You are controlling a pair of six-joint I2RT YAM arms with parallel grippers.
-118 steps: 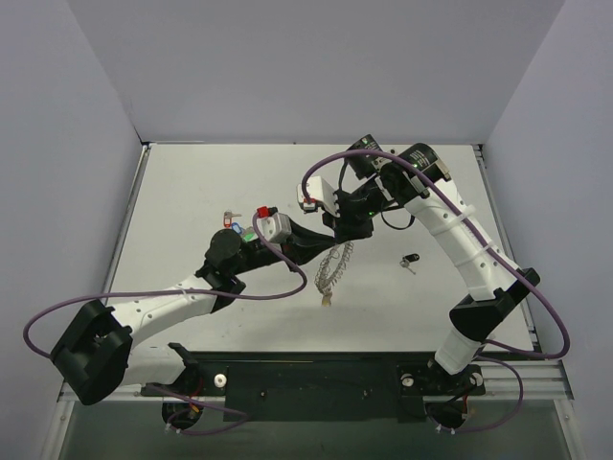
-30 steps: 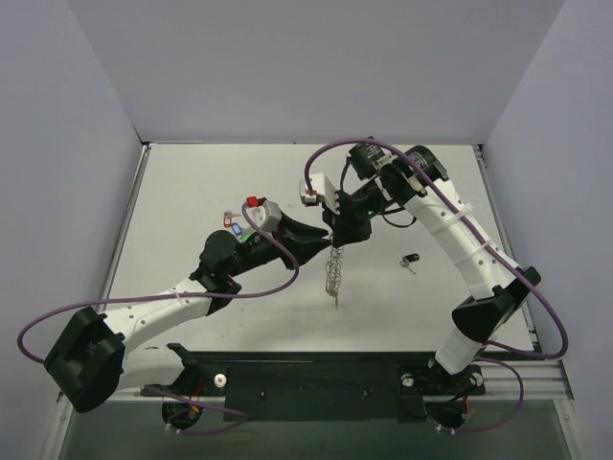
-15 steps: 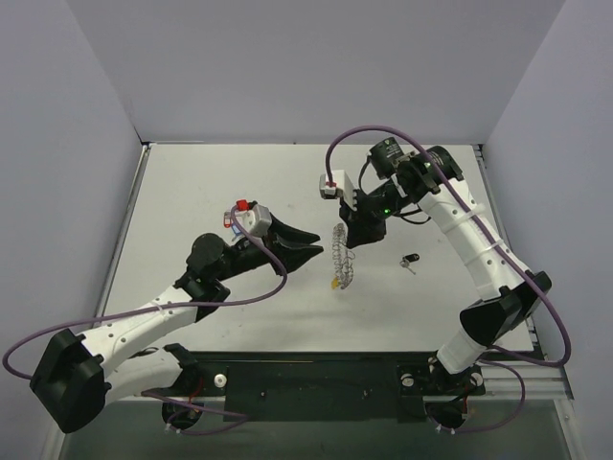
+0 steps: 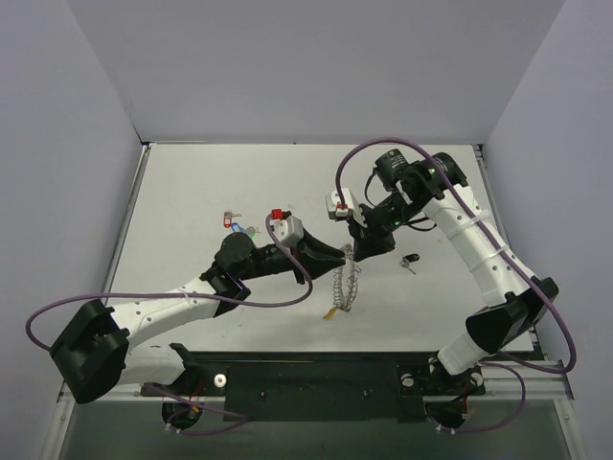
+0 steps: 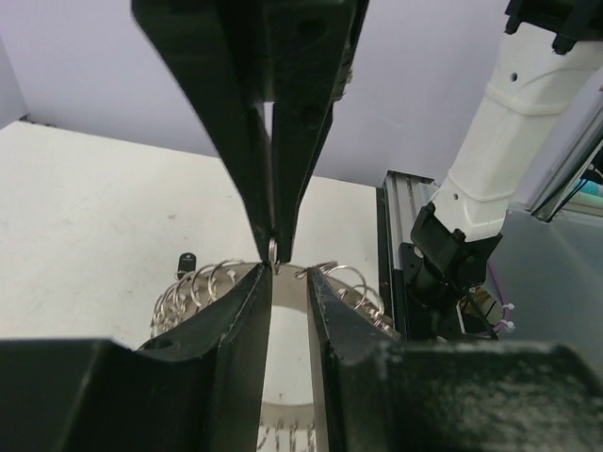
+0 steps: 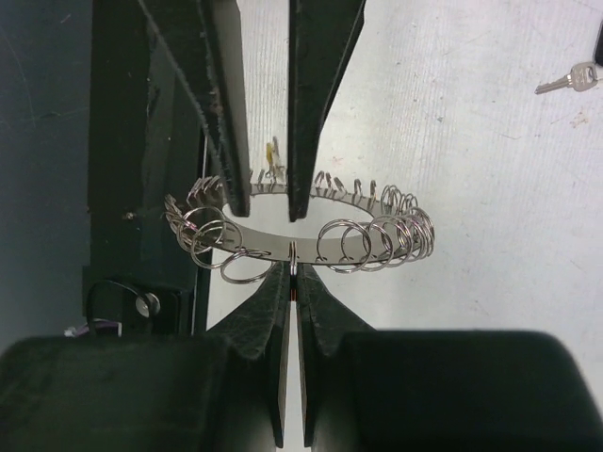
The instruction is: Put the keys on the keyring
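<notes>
The keyring (image 4: 347,286), a steel band fringed with small rings, hangs above the table from my right gripper (image 4: 357,250). In the right wrist view, that gripper (image 6: 294,268) is shut on one small ring of the keyring (image 6: 377,243). My left gripper (image 4: 343,257) meets it from the left. Its jaws (image 5: 288,271) stand apart, with the keyring's band (image 5: 203,287) crossing the gap at their tips. A yellow-tagged key (image 4: 329,312) dangles from the ring's low end. Loose keys (image 4: 233,222) lie far left, and a black-tagged key (image 4: 410,261) lies to the right.
The right arm's white links and purple cable (image 4: 460,230) arch over the table's right half. The left arm (image 4: 172,307) stretches across the near left. A dark rail (image 4: 306,379) runs along the near edge. A loose key (image 6: 571,79) shows at the top right of the right wrist view.
My right gripper carried the keyring a little right and nearer. My left gripper drew back left half a second ago, then came right again to the keyring with parted jaws.
</notes>
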